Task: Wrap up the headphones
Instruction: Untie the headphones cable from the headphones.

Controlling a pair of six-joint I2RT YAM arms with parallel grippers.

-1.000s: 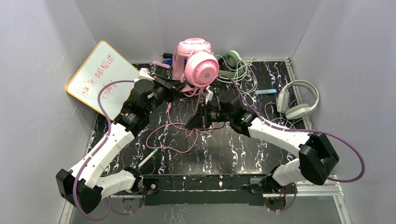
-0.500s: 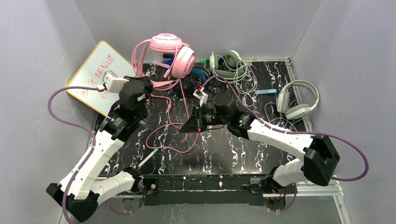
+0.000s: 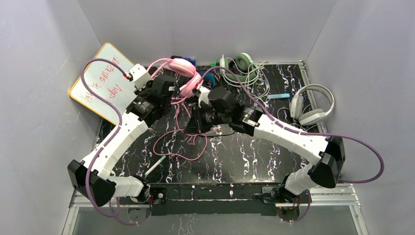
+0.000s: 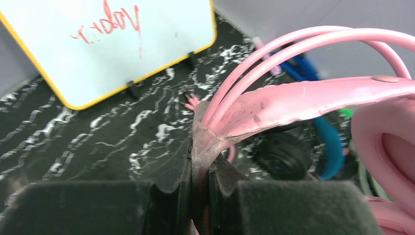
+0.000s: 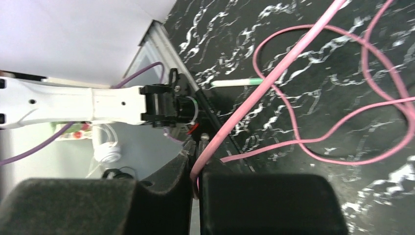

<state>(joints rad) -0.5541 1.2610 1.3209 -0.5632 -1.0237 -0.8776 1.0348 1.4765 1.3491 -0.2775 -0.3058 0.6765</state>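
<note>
The pink headphones (image 3: pixel 182 68) hang at the back of the table. My left gripper (image 3: pixel 172 93) is shut on their pink headband (image 4: pixel 293 100), seen pinched between the jaws in the left wrist view. My right gripper (image 3: pixel 195 128) is shut on the pink cord (image 5: pixel 254 88), which loops over the black marbled table (image 3: pixel 186 149). The black-and-blue headphones (image 4: pixel 293 156) lie just behind the pink ones, mostly hidden in the top view. The white-grey headphones (image 3: pixel 311 104) lie at the right edge with their cord loose.
A whiteboard (image 3: pixel 105 83) with red writing leans at the back left. A green headset (image 3: pixel 240 66) with tangled cord lies at the back. A light blue marker (image 3: pixel 278 96) lies near it and a white-green pen (image 3: pixel 154 166) near the front left.
The left arm has swung the pink headphones down and to the left. The right gripper has moved only a little with the cord.
</note>
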